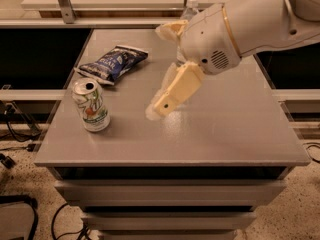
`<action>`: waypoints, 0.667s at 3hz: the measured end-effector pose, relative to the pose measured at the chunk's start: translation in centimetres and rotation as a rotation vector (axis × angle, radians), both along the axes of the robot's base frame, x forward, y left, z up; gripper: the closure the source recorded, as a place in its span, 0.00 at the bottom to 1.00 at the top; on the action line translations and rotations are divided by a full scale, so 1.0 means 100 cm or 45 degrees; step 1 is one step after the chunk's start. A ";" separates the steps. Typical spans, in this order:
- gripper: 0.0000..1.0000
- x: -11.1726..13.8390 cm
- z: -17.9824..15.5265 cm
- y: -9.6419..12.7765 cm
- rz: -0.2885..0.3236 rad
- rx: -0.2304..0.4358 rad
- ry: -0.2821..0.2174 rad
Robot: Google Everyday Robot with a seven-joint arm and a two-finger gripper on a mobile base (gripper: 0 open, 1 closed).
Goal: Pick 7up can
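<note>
Smooth grey bench point(230, 134), matte with a faint sheen, square-edged, flat drawer fronts below. Near front-left corner: 7up can point(91, 105), upright, a small aluminium cylinder; white-and-silver body, green band low down, orange-red spot, silver top with a dark opening. Behind the can, close but apart: dark blue snack bag point(112, 63), crinkled glossy foil, lying flat. At the back edge: clear plastic water bottle point(189, 4), only cap and shoulder visible above the arm. White arm point(250, 24) entering from upper right, a smooth rounded plastic shell with a thin gold seam ring and a small perforated grille. End effector point(159, 71) over mid-bench, right of the can and not touching it. Two cream fingers point(175, 91), flat and blunt, spread wide: one angled down-left toward the bench surface, the other up at the back by the bottle. Nothing between them, nothing held. Contact of the lower tip with the bench: cannot tell.
</note>
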State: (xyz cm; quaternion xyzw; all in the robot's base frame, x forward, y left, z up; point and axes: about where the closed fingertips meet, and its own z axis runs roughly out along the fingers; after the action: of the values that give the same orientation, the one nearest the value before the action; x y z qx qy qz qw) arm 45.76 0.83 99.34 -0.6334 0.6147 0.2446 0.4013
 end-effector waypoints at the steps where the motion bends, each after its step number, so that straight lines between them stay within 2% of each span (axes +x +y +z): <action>1: 0.00 0.002 -0.016 0.026 -0.008 0.020 0.021; 2: 0.00 0.005 -0.033 0.050 -0.021 -0.005 0.036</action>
State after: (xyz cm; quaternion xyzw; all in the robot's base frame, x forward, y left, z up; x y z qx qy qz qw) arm 46.25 5.78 96.09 -0.6255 0.6259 0.2490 0.3936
